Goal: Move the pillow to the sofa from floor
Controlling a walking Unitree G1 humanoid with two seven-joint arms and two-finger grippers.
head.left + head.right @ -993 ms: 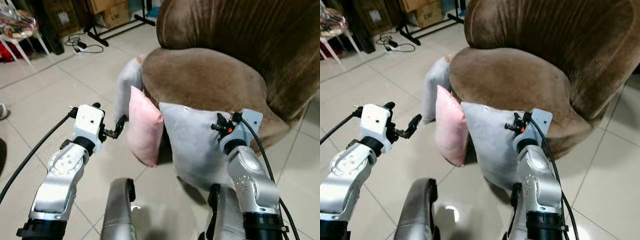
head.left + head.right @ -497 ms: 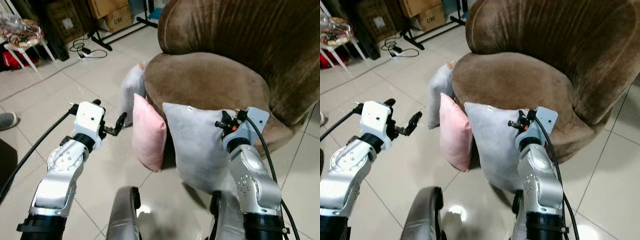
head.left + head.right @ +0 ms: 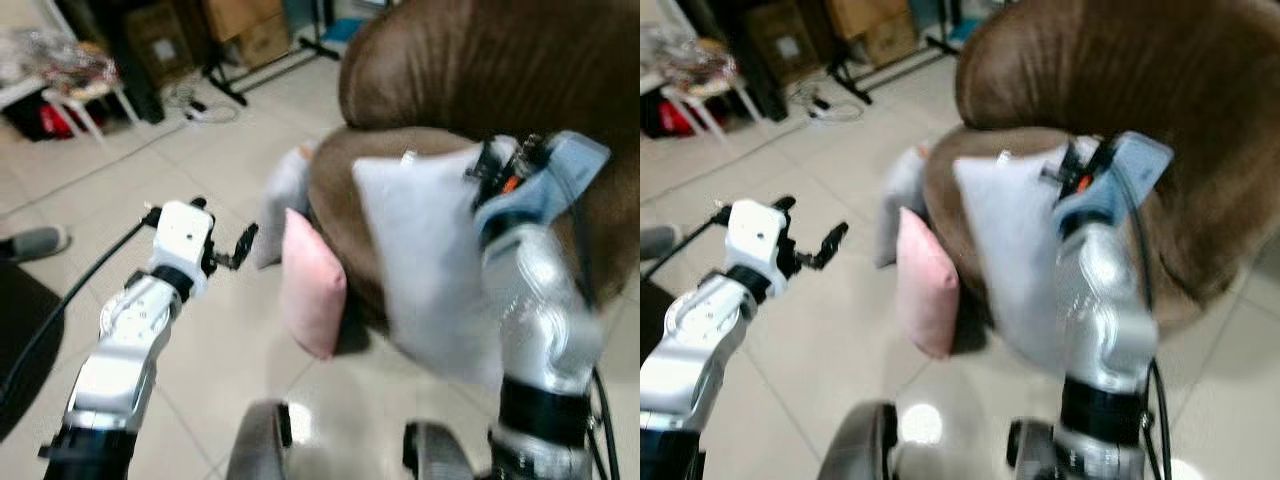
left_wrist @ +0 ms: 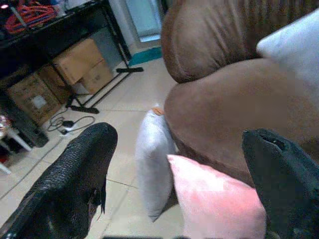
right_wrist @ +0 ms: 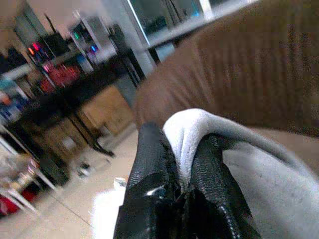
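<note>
Eye views: the right end effector [image 3: 1072, 178] holds the grey pillow [image 3: 425, 260] by its upper edge, clear of the floor [image 3: 200, 330] and hanging against the sofa [image 3: 480, 80] seat front. A pink pillow [image 3: 312, 285] leans at 9 o'clock of it.

Left wrist view: the left end effector [image 4: 177, 189] is spread wide and holds nothing.

Right wrist view: both fingers [image 5: 149, 184] pinch a fold of grey fabric.

Procedure: carry the pillow fully over the seat before releasing; the lower corner may snag the seat edge.
</note>
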